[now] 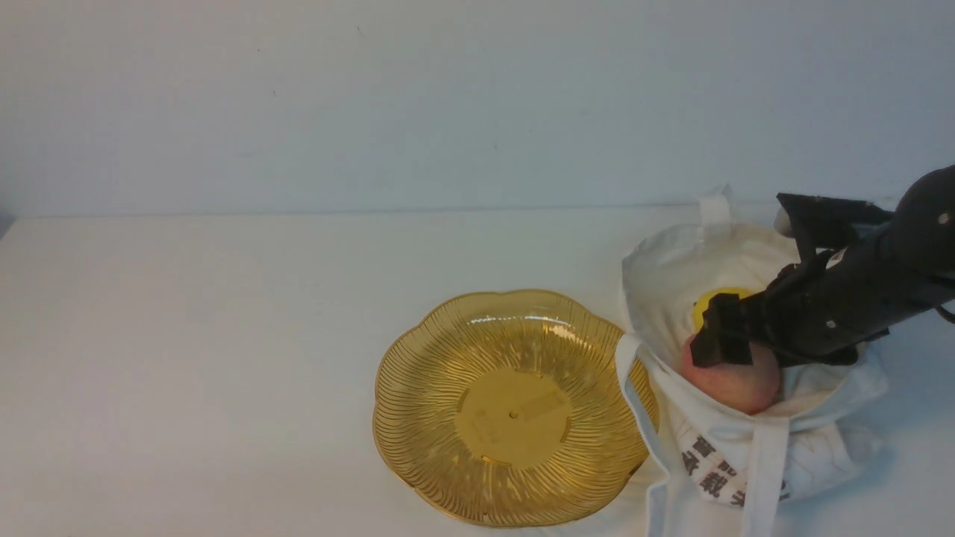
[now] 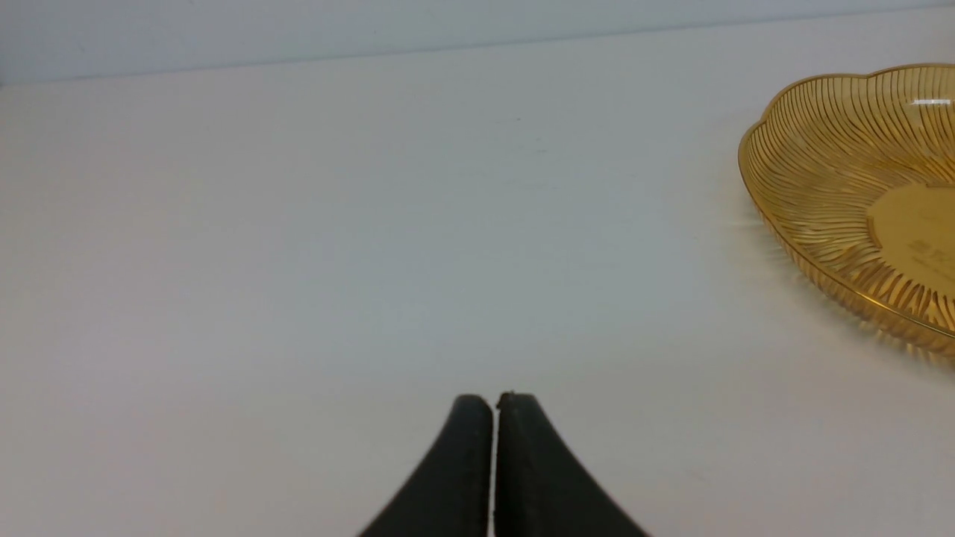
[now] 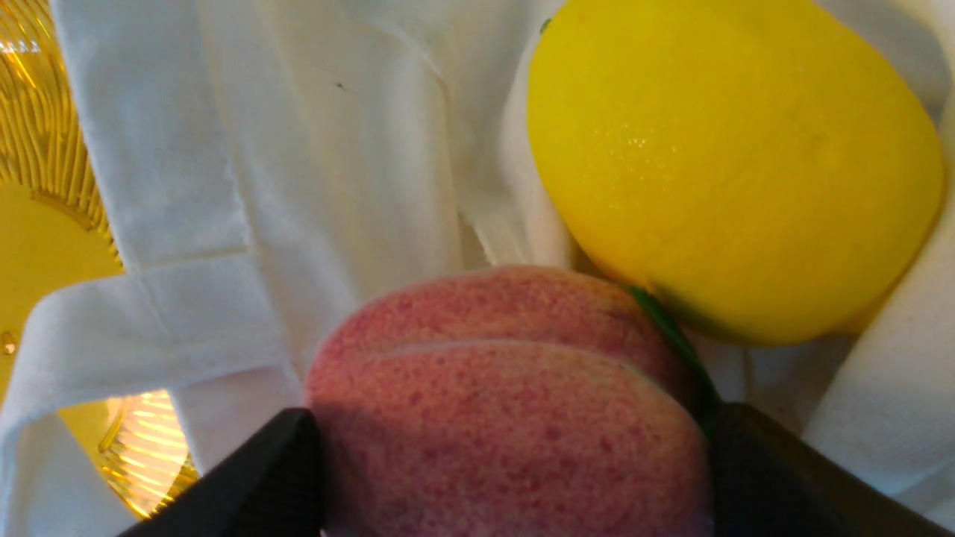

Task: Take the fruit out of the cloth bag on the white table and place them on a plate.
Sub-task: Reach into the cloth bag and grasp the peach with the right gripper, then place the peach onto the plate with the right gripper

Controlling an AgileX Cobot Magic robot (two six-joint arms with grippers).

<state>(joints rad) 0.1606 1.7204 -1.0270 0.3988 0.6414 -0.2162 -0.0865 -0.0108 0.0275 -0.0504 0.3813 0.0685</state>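
Observation:
The cloth bag point(image 1: 746, 447) lies open on the white table point(image 1: 224, 335) at the right, a strap draped over the plate's edge. The pink peach point(image 1: 735, 384) and the yellow lemon point(image 1: 709, 300) sit in its mouth. My right gripper point(image 1: 722, 343) reaches into the bag and is open around the peach point(image 3: 507, 418), one finger point(image 3: 268, 477) on each side; the lemon point(image 3: 731, 164) touches the peach beyond it. The amber plate point(image 1: 511, 406) stands empty just left of the bag. My left gripper point(image 2: 494, 403) is shut and empty, low over bare table, not in the front view.
The bag's white strap point(image 3: 149, 321) crosses in front of the plate point(image 3: 37, 246) in the right wrist view. The plate's rim point(image 2: 821, 224) shows to one side in the left wrist view. A pale wall point(image 1: 448, 97) backs the table's far edge.

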